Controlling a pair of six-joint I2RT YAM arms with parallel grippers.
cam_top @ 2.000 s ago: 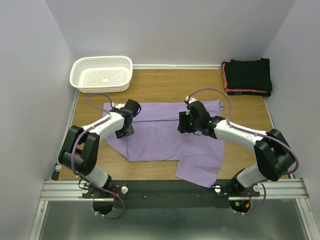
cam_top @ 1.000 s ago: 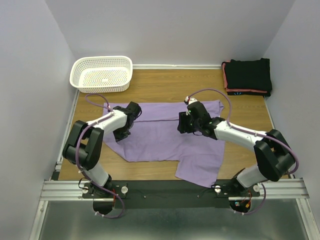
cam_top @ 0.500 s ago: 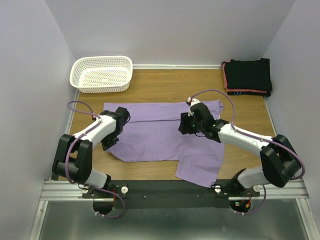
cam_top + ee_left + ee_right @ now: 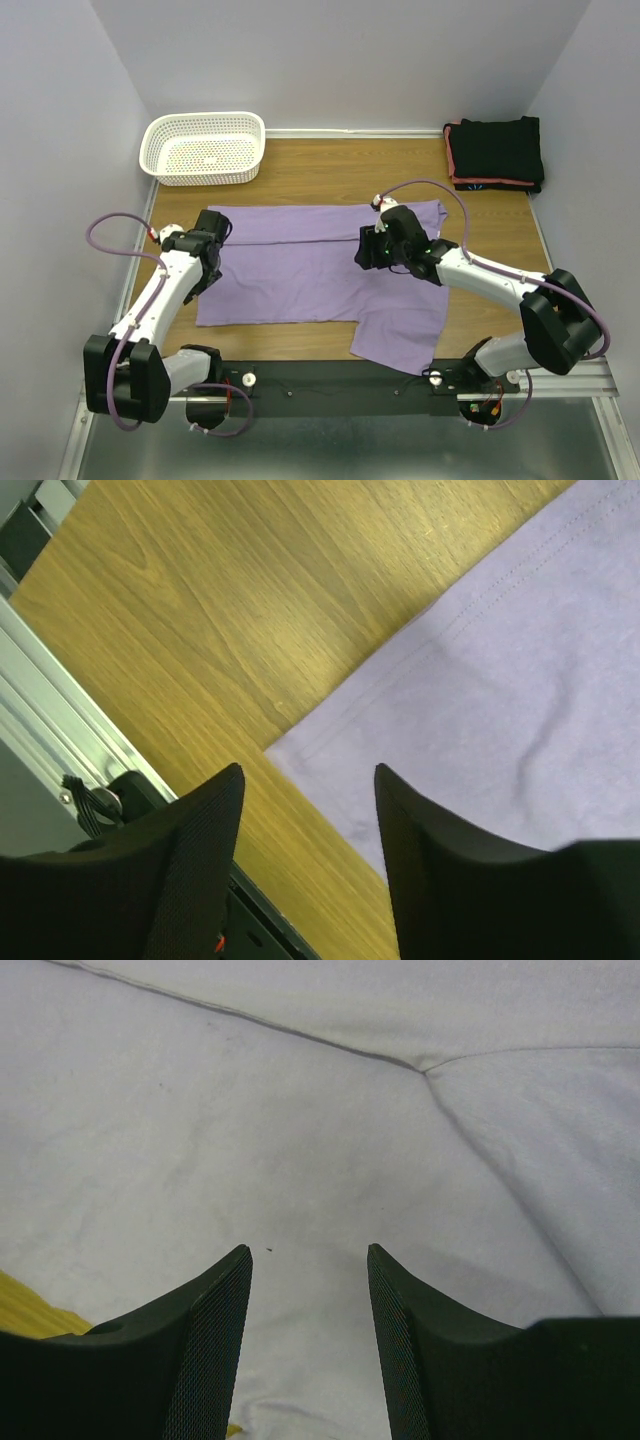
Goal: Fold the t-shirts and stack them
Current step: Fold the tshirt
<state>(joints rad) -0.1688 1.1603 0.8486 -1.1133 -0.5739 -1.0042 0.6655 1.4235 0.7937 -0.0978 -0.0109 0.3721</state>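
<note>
Soft, even light falls from overhead onto the light-brown wooden worktop [image 4: 330, 175], bright but without harsh glare, and the arms cast only short, faint shadows on the lavender cloth t-shirt [image 4: 300, 270]. Up close, a pale sheen lies on the wood grain. The dark fingers [image 4: 190, 870] of the left hand [image 4: 307, 772] and those of the right hand [image 4: 308, 1252] are blurred, and the cloth beneath the right looks washed almost white.

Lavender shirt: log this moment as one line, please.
lavender shirt: partly folded, far side turned in | left gripper: open, over its near-left corner | right gripper: open, over its right half | black shirts: stacked, far right
</note>
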